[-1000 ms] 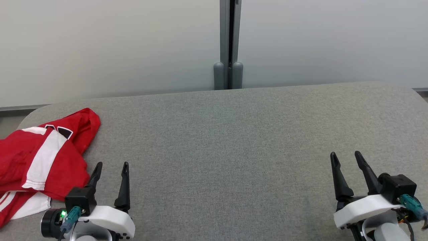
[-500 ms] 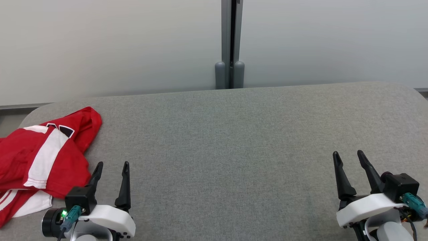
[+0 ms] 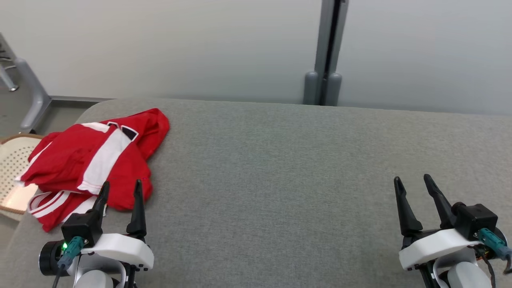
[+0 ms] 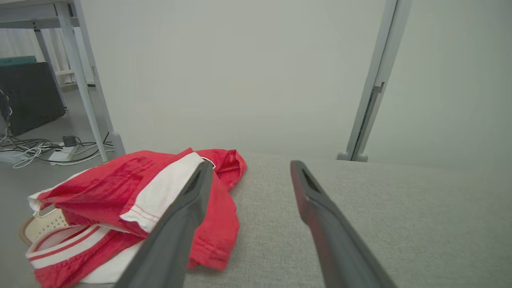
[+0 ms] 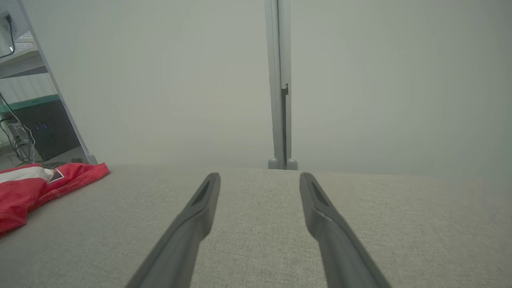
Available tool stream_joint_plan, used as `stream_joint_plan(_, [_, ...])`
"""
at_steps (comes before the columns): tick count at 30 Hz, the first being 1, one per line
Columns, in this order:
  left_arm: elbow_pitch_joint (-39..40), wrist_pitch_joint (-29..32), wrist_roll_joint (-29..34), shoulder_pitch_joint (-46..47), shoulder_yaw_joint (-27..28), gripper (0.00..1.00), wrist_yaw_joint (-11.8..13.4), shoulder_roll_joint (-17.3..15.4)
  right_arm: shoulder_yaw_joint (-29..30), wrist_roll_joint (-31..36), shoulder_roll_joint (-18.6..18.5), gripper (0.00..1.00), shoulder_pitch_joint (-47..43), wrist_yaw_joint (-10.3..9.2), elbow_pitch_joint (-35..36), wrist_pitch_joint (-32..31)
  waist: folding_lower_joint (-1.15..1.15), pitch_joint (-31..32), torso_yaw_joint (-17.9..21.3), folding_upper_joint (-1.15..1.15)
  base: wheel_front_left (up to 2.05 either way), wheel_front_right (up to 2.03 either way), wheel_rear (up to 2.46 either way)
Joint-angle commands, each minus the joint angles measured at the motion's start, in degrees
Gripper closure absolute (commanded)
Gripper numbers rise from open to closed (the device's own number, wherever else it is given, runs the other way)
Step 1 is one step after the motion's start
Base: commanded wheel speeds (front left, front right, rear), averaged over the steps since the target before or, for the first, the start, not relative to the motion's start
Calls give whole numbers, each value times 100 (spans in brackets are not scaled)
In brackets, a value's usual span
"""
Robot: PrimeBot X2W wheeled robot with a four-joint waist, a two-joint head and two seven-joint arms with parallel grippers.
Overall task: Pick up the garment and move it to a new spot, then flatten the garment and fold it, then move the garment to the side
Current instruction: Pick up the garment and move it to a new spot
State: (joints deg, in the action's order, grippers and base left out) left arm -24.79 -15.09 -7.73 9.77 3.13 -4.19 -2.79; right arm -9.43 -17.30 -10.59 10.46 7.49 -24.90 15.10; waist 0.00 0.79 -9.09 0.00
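While both grippers hover low at the near edge of the grey fabric-covered table (image 3: 280,180), neither holds anything. The left gripper (image 3: 121,183) sits towards the near left corner with its jaws spread and empty. The right gripper (image 3: 412,177) sits towards the near right corner, likewise spread and empty, over bare fabric.

The garment (image 3: 96,160), red with white bands, lies bunched at the left end of the table, just beyond the left gripper. Its outer part hangs over the left edge. The left gripper's outer finger is clear of the cloth.

Risk: a pinch that takes only the top layer would likely lift one fold and leave the rest trailing. A pull towards the left edge could tip the overhanging cloth off the table.

Not verifiable: the folds hide the garment's collar, sleeves and hems, and the hanging portion is out of sight. A pale perforated item (image 3: 12,172) beside the left edge is cut off and partly covered. Beyond the far edge stands a plain partition with a grey post (image 3: 328,48).
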Motion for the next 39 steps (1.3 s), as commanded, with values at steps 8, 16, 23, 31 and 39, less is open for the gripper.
stream_joint_plan(8, [69, -9, -46, 9, 206, 0, 25, -21, -137, 130, 114, 0, 36, 1, 173, 5, 0, -37, -1146, 0, 0, 0, 0])
stream_joint_plan(16, [89, -9, -63, -61, 327, 0, -12, -17, -144, 247, 190, 0, -1, 0, 232, 5, 0, -34, -1689, 0, 0, 0, 0])
stream_joint_plan(23, [72, -9, -85, -40, 300, 0, -24, -20, -156, 275, 210, 0, 6, 0, 187, -14, 0, -41, -1809, 0, 0, 0, 0])
stream_joint_plan(31, [-13, -9, -81, 91, 147, 0, -57, -21, -135, 269, 196, 0, -24, 0, 196, -37, 0, -66, -1795, 0, 0, 0, 0])
stream_joint_plan(39, [-343, -5, -162, 472, -83, 0, -86, -19, -133, 312, 101, 0, 168, 0, 358, -195, 0, -419, -1610, 0, 0, 0, 0])
